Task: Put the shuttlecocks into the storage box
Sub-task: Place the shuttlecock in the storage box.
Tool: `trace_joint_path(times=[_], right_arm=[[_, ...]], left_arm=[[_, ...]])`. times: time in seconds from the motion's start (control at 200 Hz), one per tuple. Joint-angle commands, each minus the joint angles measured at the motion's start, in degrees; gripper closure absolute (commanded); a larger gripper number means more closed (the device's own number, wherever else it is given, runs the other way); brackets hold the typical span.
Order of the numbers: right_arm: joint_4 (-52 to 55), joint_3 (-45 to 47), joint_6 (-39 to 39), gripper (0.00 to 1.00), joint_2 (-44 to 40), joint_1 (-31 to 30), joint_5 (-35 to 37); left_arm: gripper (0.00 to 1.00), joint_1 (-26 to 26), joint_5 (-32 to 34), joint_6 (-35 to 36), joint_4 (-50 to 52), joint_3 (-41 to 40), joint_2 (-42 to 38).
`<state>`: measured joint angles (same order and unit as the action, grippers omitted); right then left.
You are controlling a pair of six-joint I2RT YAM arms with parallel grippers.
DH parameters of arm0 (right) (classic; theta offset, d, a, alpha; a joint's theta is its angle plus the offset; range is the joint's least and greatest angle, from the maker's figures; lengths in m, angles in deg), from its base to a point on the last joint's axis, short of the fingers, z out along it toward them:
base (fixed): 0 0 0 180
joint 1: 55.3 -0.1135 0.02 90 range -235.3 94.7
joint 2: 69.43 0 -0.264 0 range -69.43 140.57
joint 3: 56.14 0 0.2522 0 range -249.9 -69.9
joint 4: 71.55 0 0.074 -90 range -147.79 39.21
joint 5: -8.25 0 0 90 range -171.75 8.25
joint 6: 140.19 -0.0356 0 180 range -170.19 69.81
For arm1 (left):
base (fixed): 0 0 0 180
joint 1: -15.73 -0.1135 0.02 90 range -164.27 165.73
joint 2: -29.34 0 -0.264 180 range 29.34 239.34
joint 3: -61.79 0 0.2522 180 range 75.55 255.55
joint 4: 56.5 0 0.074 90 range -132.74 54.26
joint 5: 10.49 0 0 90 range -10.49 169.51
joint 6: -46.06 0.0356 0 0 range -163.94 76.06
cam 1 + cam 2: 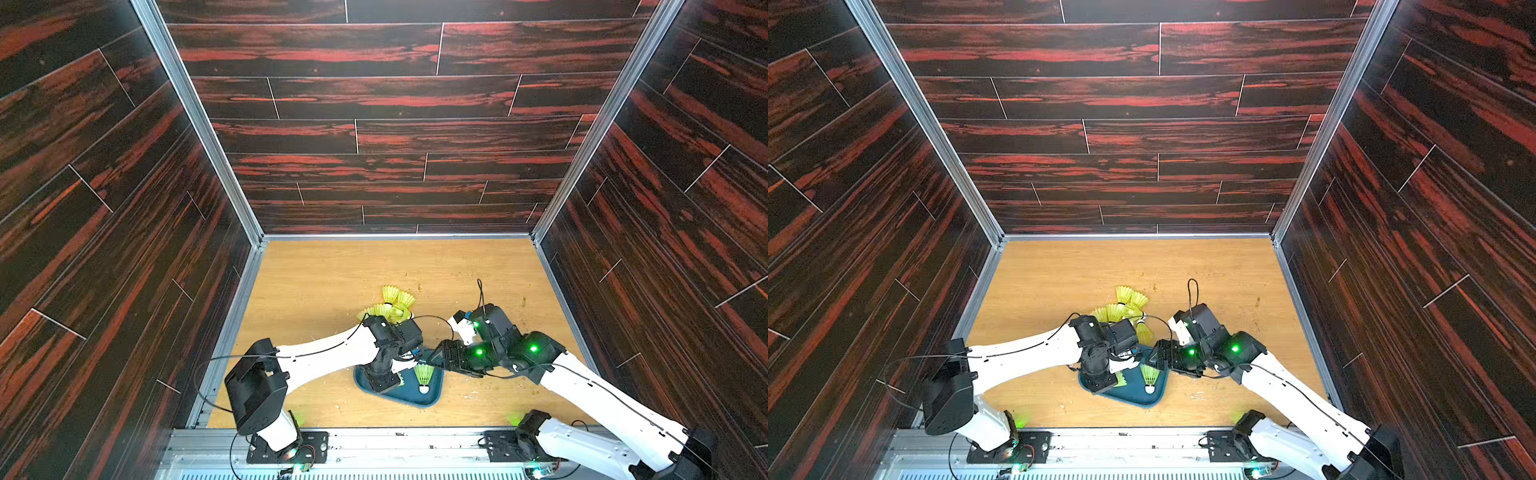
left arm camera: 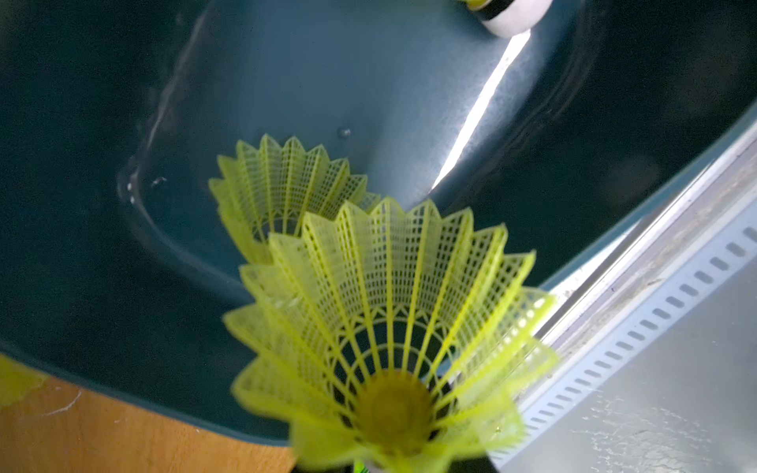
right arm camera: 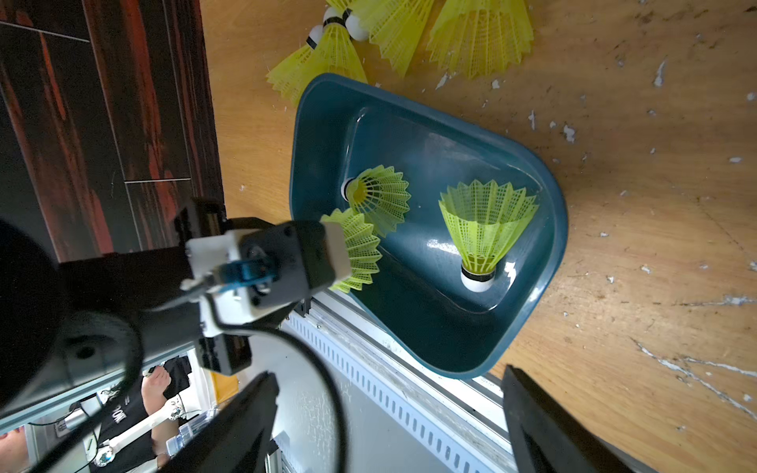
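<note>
Right now the left gripper is pinched narrow on the held shuttlecock, gripping it at the tip end. The right gripper stands wide apart with nothing between its jaws, hanging just beside the far right edge of the storage box. The left arm stretches from its near-left base out to the right, wrist bent steeply down over the left part of the box. The right arm comes in from the near right, folded at the elbow, wrist turned left toward the box. The held shuttlecock hangs over the box floor, its long axis tilted across the gripper and its open skirt facing the left wrist camera. Just beside it a second shuttlecock lies on its side on the box floor. A third shuttlecock lies in the right part of the box, long axis running near to far, white tip toward the near rim. The box sits cornerwise on the bench, close to its near edge. The loose shuttlecocks are heaped on the bench just beyond the box's far side.
</note>
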<state>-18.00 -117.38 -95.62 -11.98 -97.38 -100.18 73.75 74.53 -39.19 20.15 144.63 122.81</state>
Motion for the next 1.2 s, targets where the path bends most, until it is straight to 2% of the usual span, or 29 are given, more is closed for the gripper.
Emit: trace_joint_path(times=[0.0, 0.291, 0.621, 0.937, 1.197], right_arm=[[0.5, 0.3, -0.4, 0.10, 0.1, -0.1, 0.8], [5.7, 2.5, -4.6, 0.11, -6.0, 0.2, 6.1], [4.6, 8.5, -6.2, 0.11, -12.3, 0.2, 4.8], [2.2, 11.4, -6.3, 0.11, -12.3, 0.2, 3.9], [0.9, 11.9, -5.8, 0.11, -10.0, 0.2, 2.8]], left_arm=[[0.84, 0.3, -0.4, 1.0, -0.4, -0.5, 1.0], [0.84, 0.3, 0.1, 0.4, -2.0, -0.9, 3.7], [0.86, 0.3, 3.7, -2.5, -4.4, -1.4, 6.3], [0.87, -3.1, 7.6, -9.4, -7.9, -2.3, 6.2], [0.86, -4.8, 3.4, -17.8, -9.7, -3.5, 5.1]])
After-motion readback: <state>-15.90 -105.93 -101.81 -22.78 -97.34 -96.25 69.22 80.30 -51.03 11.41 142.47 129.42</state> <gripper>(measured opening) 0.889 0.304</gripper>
